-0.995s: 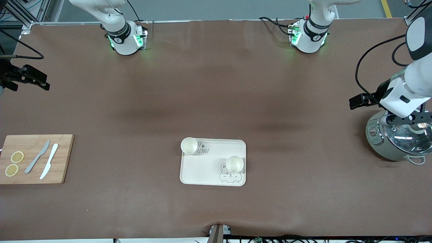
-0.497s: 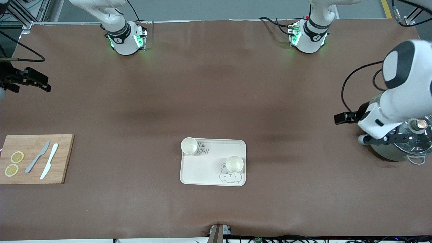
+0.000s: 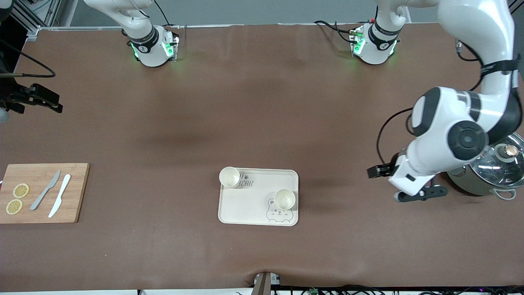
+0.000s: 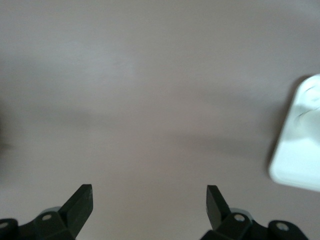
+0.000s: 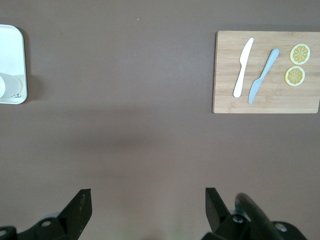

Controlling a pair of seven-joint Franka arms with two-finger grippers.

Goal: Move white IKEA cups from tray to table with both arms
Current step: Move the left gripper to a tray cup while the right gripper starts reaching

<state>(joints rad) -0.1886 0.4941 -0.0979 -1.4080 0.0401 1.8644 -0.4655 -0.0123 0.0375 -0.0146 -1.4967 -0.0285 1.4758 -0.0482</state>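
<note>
**A:** Two cups, and we count both on the tray (image 3: 245,205), none on the table (image 3: 262,102) yet. At nine o'clock in the front view the right gripper (image 5: 148,199) hangs over bare table, fingers spread with nothing between them. It waits, hardly shifted from a second ago.

**B:** Next, at eight o'clock, we pass the cutting board (image 3: 77,192) with two knives and two lemon slices. None of that is ours to move.

**A:** The tray lies toward six o'clock. One cup (image 3: 229,176) stands at its ten o'clock corner, the other cup (image 3: 284,198) toward four o'clock, just above the printed bear face (image 3: 279,214).

**B:** Then comes the change. The left gripper (image 4: 150,196) was above the pot (image 3: 466,186) a second ago. Now it is over bare table at the tray's three o'clock, between tray and pot, fingers released and empty.

**A:** So we judge the approach has begun, probably toward the cup on its side.

**B:** For writing, we read "BEAR" (image 3: 246,183). The line above it is half covered by the corner cup. We see no brand mark on either cup.
</note>
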